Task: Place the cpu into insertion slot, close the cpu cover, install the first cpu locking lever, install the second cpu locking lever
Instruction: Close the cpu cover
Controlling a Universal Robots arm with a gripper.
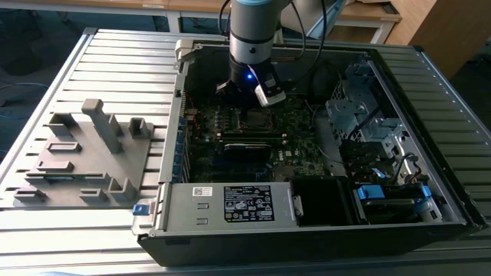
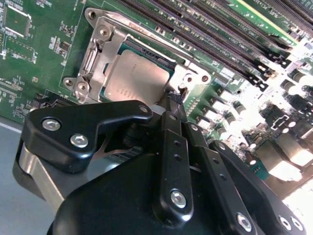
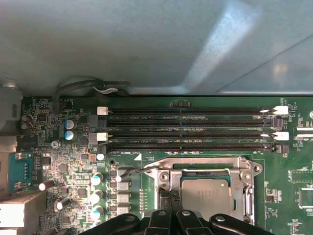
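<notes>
robot gripper [image 2: 174,98] at work inside an open computer case [image 1: 429,190] on a slatted metal table [image 1: 115,63], the arm standing over the motherboard [image 1: 299,155]. the cpu [image 2: 134,81] already sits in the insertion slot [image 1: 257,118], toward the motherboard's edge away from the power supply [image 1: 230,204]. its silvery face is up. the cpu cover [image 2: 93,58] lies flat around it, and the chip shows through the cover's window.

the fingers [image 2: 171,117] are drawn together into one narrow tip. it rests against one side of the socket frame, close to the corner that faces the memory slots [image 3: 186,132]. whether anything is pinched between them cannot be told.

from that tip the chip lies just ahead, almost touching. a thin lever rod [image 2: 146,40] runs along the socket edge nearest the memory slots, its long axis parallel to them, with one end just beside the fingertips. in the first wrist view a thin dark wire [image 3: 129,171] juts out from the same corner toward a row of capacitors [image 3: 97,178].

judging by the seated chip and lowered cover, the work appears to stand at the locking levers. a grey fixture tray [image 1: 84,167] sits well apart, at the table's edge on the exterior view's left.
</notes>
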